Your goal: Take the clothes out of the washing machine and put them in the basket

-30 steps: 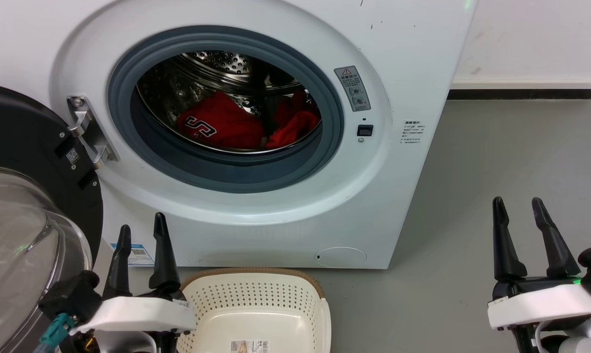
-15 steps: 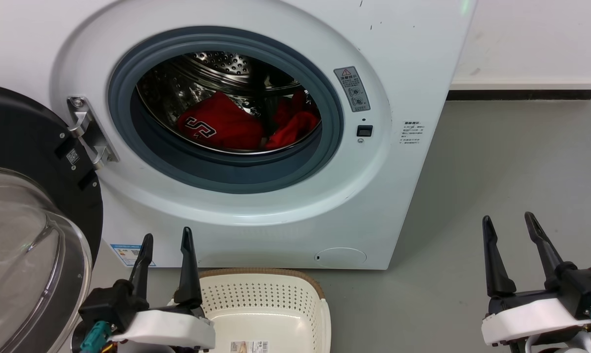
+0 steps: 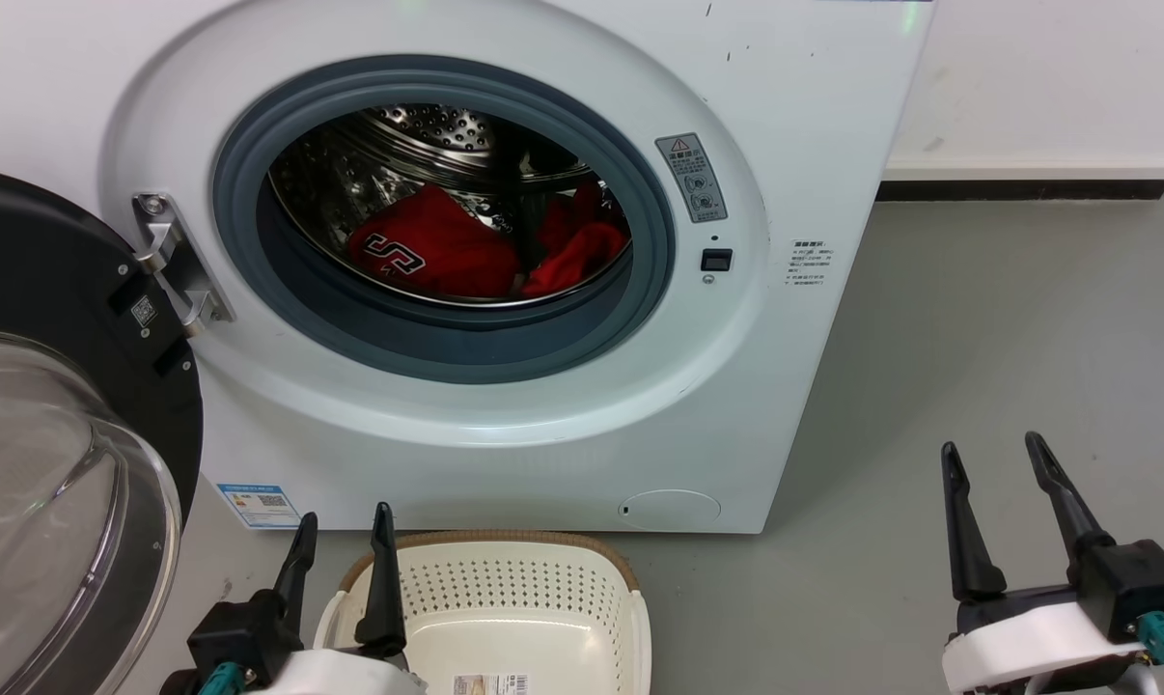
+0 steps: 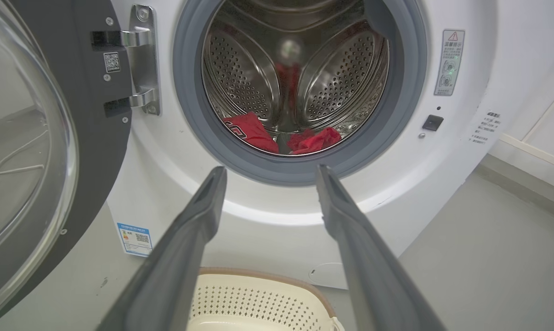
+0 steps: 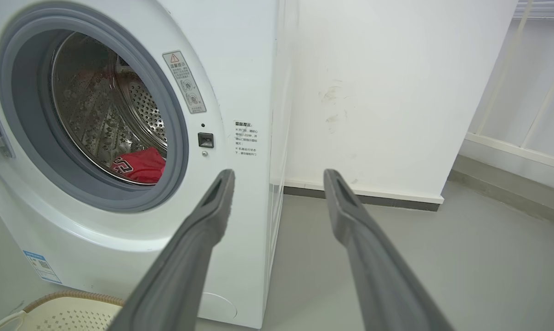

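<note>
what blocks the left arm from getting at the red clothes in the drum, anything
Probably nothing, so likely yes: the door is swung wide open, and the open left tool points at the clothes with nothing between them.

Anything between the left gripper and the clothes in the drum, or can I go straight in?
Nothing visible blocks it. The door stands open to the left, and the clothes lie low in the drum. The left gripper, open, is low by the basket, so it would likely have to rise over the gasket.
</note>
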Controlling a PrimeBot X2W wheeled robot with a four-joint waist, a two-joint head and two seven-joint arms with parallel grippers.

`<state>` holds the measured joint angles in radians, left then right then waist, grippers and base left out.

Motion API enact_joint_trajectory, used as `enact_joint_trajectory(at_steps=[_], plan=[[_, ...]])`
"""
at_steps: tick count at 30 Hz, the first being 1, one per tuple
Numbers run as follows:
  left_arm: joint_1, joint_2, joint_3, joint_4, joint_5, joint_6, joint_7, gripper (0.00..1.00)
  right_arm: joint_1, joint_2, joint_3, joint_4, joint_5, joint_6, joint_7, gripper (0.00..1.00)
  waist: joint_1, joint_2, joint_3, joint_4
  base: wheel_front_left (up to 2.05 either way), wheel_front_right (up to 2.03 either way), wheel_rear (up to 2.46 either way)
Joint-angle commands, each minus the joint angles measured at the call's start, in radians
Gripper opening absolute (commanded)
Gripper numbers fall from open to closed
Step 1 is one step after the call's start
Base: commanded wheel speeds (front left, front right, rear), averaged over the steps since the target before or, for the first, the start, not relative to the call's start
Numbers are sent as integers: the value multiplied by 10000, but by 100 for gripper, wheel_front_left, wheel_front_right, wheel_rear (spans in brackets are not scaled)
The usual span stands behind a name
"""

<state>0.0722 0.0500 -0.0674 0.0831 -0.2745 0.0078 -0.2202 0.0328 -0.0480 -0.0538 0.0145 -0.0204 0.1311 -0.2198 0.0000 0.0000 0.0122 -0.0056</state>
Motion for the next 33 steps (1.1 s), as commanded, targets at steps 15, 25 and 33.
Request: enact_joint_trajectory(at_steps=[15,25,33], plan=[[72,5,-276,-463,1479,25,-347,100,75,-34,-7,972,-474,-6,-351,100,0,0,-30,21,0,0,0],[182,6,-336,-617,1914,61,-469,100,-6,-34,-26,1027,-864,-7,-464,100,0,0,-51,-22,0,0,0],[197,5,-311,-491,1641,17,-456,100,-44,-34,-60,1013,-771,-7,-464,100,0,0,-104,-59,0,0,0]])
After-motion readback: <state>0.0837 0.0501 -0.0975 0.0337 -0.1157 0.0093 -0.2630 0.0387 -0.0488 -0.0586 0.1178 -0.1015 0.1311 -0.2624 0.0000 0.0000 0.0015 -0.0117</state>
